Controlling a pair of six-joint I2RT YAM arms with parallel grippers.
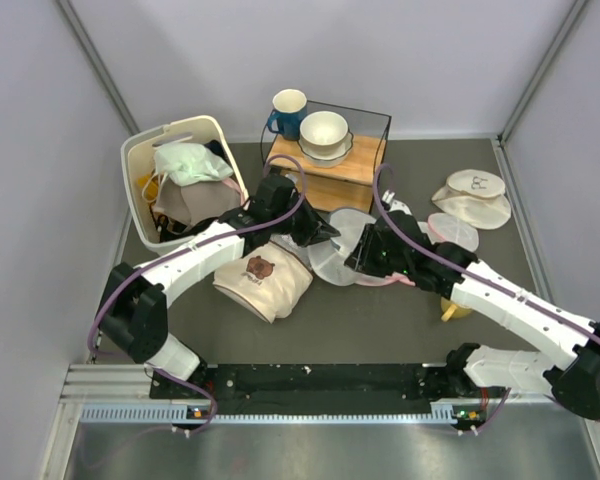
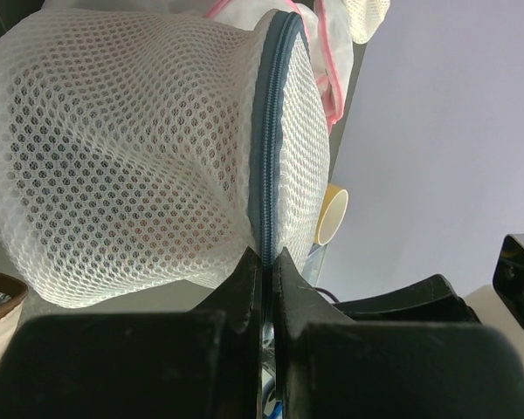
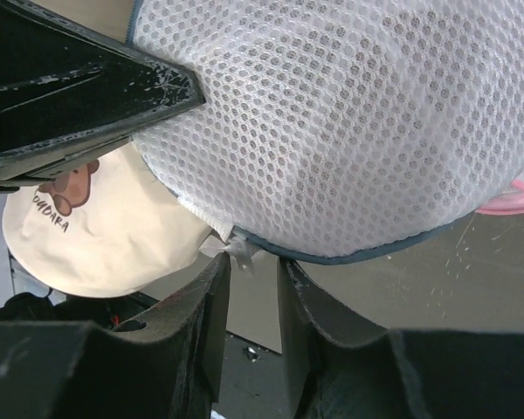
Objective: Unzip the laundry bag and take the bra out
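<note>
The laundry bag point(image 1: 338, 250), a round white mesh drum with a blue-grey zip band, lies mid-table between both arms. My left gripper point(image 1: 325, 232) comes in from the left. In the left wrist view it point(image 2: 266, 258) is shut on the zip band point(image 2: 266, 140) at the bag's point(image 2: 122, 157) edge. My right gripper point(image 1: 365, 262) sits at the bag's right side. In the right wrist view its jaws point(image 3: 253, 260) stand a little apart under the bag point(image 3: 349, 122), with a small white zip tab point(image 3: 244, 251) at the fingertips, not clamped. I cannot make out the bra through the mesh.
A beige bear-print cloth point(image 1: 263, 280) lies left of the bag. A white basket point(image 1: 140, 215) of clothes stands back left, a wooden stand point(image 1: 330, 165) with mug and bowl behind. Pink-trimmed mesh bags point(image 1: 470, 200) lie at right, a yellow cup point(image 1: 450, 311) beside my right arm.
</note>
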